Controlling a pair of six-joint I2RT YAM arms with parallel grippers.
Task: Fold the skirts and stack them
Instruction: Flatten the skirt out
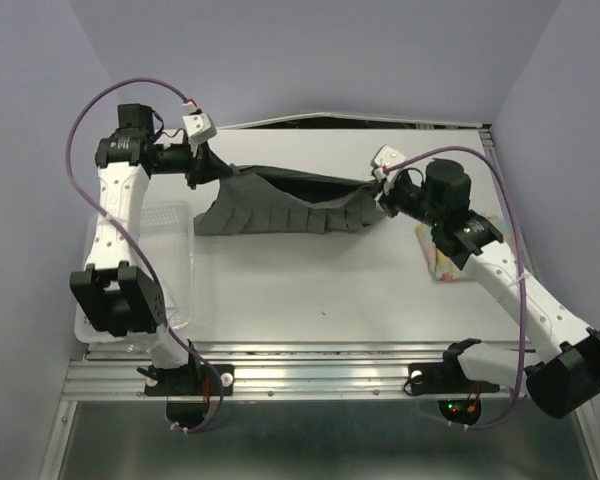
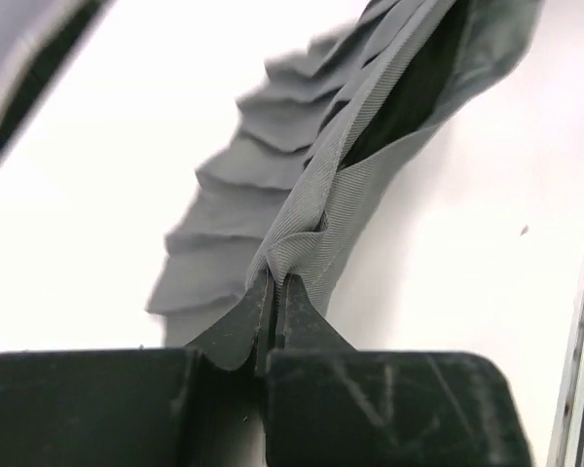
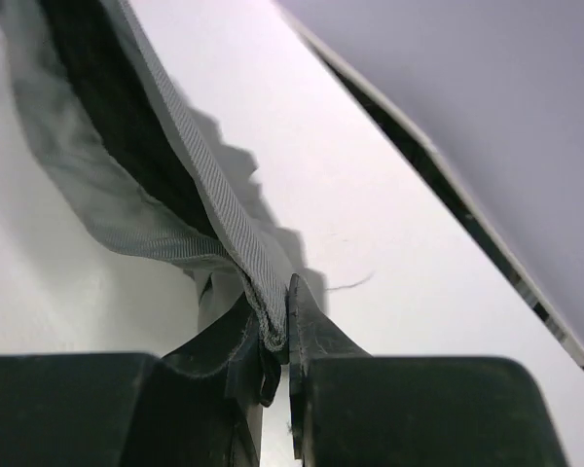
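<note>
Table (image 1: 310, 290): floral skirt (image 1: 442, 265) rt, bin (image 1: 175, 225) lt.

Bare tabletop (image 1: 330, 295) near the arms; grey skirt (image 1: 280, 212) across the far half; basket (image 1: 176, 240) at left edge

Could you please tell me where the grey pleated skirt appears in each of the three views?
Top external: the grey pleated skirt hangs across the far middle, between the left end effector and the right end effector.
Left wrist: it runs from centre to upper right, pinched at bottom centre.
Right wrist: it fills the upper left, with its band pinched at bottom centre.
Shared landmark: the white table beneath it.
</note>
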